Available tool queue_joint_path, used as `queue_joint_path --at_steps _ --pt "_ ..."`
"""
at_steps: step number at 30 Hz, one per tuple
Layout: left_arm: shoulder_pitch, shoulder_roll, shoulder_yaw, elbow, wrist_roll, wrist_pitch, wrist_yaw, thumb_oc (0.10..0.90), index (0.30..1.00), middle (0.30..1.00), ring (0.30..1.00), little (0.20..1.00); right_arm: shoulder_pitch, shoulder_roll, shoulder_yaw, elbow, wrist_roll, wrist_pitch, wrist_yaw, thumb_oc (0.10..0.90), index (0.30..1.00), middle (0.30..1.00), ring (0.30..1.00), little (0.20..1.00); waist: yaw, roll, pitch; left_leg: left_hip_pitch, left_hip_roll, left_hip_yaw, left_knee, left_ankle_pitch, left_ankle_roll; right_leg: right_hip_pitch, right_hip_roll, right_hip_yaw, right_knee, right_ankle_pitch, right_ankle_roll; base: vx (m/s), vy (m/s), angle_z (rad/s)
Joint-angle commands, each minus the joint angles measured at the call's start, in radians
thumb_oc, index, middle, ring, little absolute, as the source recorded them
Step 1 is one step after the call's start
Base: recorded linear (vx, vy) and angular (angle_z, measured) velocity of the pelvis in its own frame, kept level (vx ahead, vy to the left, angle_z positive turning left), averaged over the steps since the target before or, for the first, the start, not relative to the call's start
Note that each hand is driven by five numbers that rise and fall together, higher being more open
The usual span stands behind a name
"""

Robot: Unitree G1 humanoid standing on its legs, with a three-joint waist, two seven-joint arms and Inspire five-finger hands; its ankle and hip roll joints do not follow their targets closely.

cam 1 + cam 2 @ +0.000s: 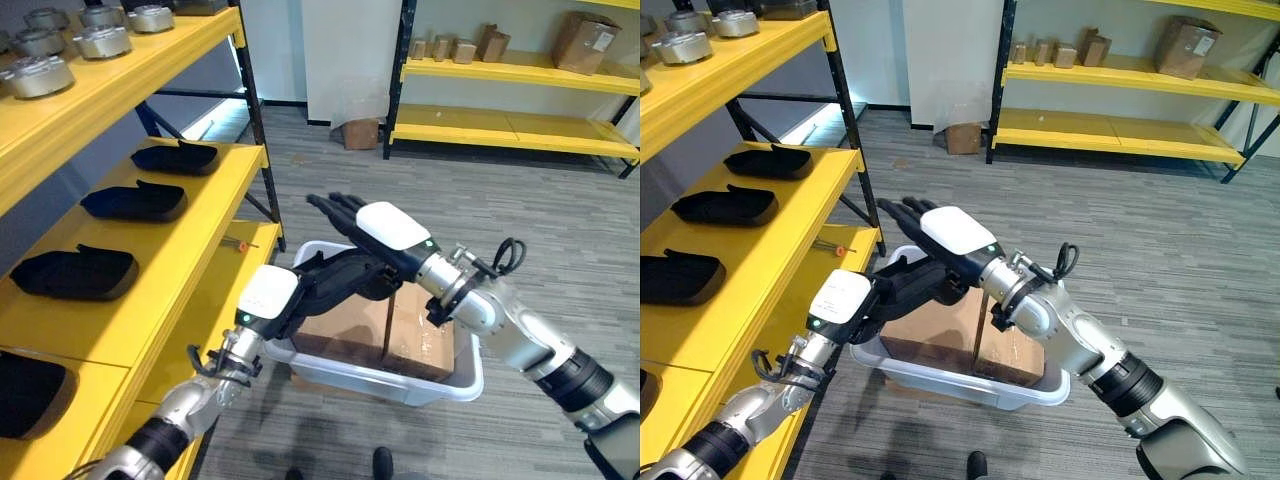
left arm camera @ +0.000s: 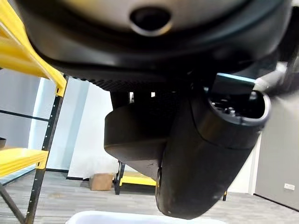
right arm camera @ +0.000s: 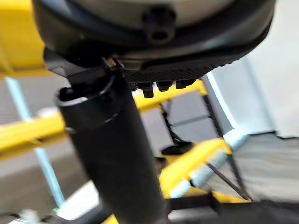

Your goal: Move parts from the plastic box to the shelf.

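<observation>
Yellow metal shelf rack with black uprights (image 1: 245, 120) along left of frame. Top board, upper left: round silver-grey metal parts (image 1: 104, 40) in rows. Middle board: black moulded plastic trays (image 1: 135, 201) in line, well apart. Small orange-tipped item (image 1: 238, 244) on lower board. Grey plank floor (image 1: 560, 240) carries white plastic box (image 1: 440, 385) at lower centre, brown cardboard boxes (image 1: 420, 335) inside. Second yellow rack (image 1: 520, 75), upper right, holds cardboard boxes.

Cardboard boxes (image 1: 375, 335) sit in the plastic box (image 1: 440, 385) — right of the shelf (image 1: 190, 260).
</observation>
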Motion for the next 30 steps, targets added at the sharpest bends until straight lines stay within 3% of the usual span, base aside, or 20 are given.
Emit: queue_joint_path --at_steps 1,6,10,11,13,15,17,19,22,25,27,30 --pt "-0.122 0.011 0.043 -0.032 -0.014 -0.013 0.084 0.4 0.3 0.3 0.3 0.3 -0.111 0.0 -0.071 -0.016 0.035 0.002 -0.042 0.9 1.0 1.0 1.0 1.0 0.01 -0.007 -0.078 0.018 0.022 -0.017 0.004 -0.099 -0.006 0.062 -0.055 0.07 0.018 -0.129 0.09 0.0 0.0 0.0" --pt "-0.056 0.037 0.11 -0.061 0.011 -0.024 0.101 0.4 0.3 0.3 0.3 0.3 -0.026 -0.037 -0.193 -0.149 0.139 0.133 -0.048 0.9 1.0 1.0 1.0 1.0 0.002 -0.007 -0.073 0.014 0.023 -0.014 0.005 -0.097 -0.008 0.056 -0.055 0.068 0.027 -0.131 0.089 0.0 0.0 0.0" --pt "-0.056 0.036 0.109 -0.061 0.011 -0.024 0.101 0.4 0.3 0.3 0.3 0.3 -0.025 -0.038 -0.194 -0.149 0.139 0.133 -0.048 0.9 1.0 1.0 1.0 1.0 0.002 -0.007 -0.073 0.018 0.023 -0.015 0.004 -0.101 -0.008 0.06 -0.055 0.067 0.026 -0.134 0.09 -0.01 -0.007 -0.02" --pt "-0.001 0.072 0.177 -0.105 -0.002 -0.012 0.101 0.4 0.3 0.3 0.3 0.3 0.078 -0.049 -0.296 -0.14 0.163 0.242 -0.128 0.9 1.0 1.0 1.0 1.0 -0.008 -0.004 -0.07 0.016 0.023 -0.01 0.005 -0.099 -0.007 0.055 -0.055 0.068 0.032 -0.134 0.09 -0.02 -0.054 -0.01" --pt "0.066 0.099 0.244 -0.175 -0.007 0.008 0.09 0.4 0.3 0.3 0.3 0.3 0.236 -0.011 -0.403 -0.092 0.346 0.207 -0.332 0.9 1.0 1.0 1.0 1.0 -0.014 0.007 -0.07 0.015 0.027 -0.007 0.003 -0.098 -0.006 0.055 -0.054 0.063 0.036 -0.141 0.086 -0.01 -0.078 0.0" --pt "0.109 0.108 0.285 -0.204 -0.006 0.02 0.099 0.4 0.3 0.3 0.3 0.3 0.343 0.077 -0.48 -0.057 0.481 0.1 -0.476 0.9 1.0 1.0 1.0 1.0 -0.019 0.02 -0.064 0.015 0.032 -0.009 0.004 -0.097 -0.007 0.055 -0.053 0.058 0.044 -0.149 0.082 0.0 -0.062 -0.05" --pt "0.141 0.115 0.321 -0.23 -0.017 0.031 0.095 0.4 0.3 0.3 0.3 0.3 0.414 0.155 -0.534 -0.047 0.485 0.048 -0.54 0.9 1.0 1.0 1.0 1.0 -0.022 0.033 -0.059 0.014 0.035 -0.011 0.004 -0.096 -0.007 0.053 -0.053 0.05 0.051 -0.157 0.079 -0.01 -0.059 -0.02" --pt "0.188 0.123 0.371 -0.29 -0.032 0.043 0.074 0.4 0.3 0.3 0.3 0.3 0.465 0.205 -0.554 -0.057 0.449 0.036 -0.512 0.9 1.0 1.0 1.0 1.0 -0.019 0.047 -0.054 0.012 0.039 -0.016 0.001 -0.092 -0.009 0.055 -0.051 0.034 0.051 -0.165 0.073 0.0 -0.078 -0.01" --pt "0.219 0.129 0.398 -0.321 -0.048 0.036 0.075 0.4 0.3 0.3 0.3 0.3 0.475 0.209 -0.539 -0.059 0.439 0.043 -0.491 0.9 1.0 1.0 1.0 1.0 -0.014 0.052 -0.051 0.007 0.042 -0.025 -0.001 -0.088 -0.012 0.057 -0.049 0.02 0.05 -0.17 0.069 0.0 -0.103 0.01" --pt "0.252 0.138 0.424 -0.377 -0.053 -0.004 0.077 0.4 0.3 0.3 0.3 0.3 0.47 0.196 -0.493 -0.029 0.464 0.045 -0.461 0.9 1.0 1.0 1.0 1.0 0.016 0.057 -0.038 -0.018 0.052 -0.049 0.001 -0.069 -0.023 0.048 -0.042 -0.017 0.058 -0.178 0.057 -0.05 -0.168 0.19" --pt "0.291 0.117 0.441 -0.434 -0.058 0.023 0.103 0.4 0.3 0.3 0.3 0.3 0.447 0.184 -0.418 0.021 0.458 0.012 -0.42 0.9 1.0 1.0 1.0 1.0 0.051 0.074 -0.005 -0.072 0.067 -0.086 0.002 -0.034 -0.044 0.008 -0.028 -0.067 0.083 -0.198 0.028 -0.2 -0.156 0.36" --pt "0.309 0.111 0.45 -0.454 -0.056 0.021 0.109 0.4 0.3 0.3 0.3 0.3 0.451 0.18 -0.402 0.034 0.457 0.006 -0.419 0.9 1.0 1.0 1.0 1.0 0.061 0.08 0.003 -0.09 0.076 -0.096 0.0 -0.015 -0.057 -0.001 -0.021 -0.082 0.091 -0.203 0.02 -0.09 -0.022 0.41"
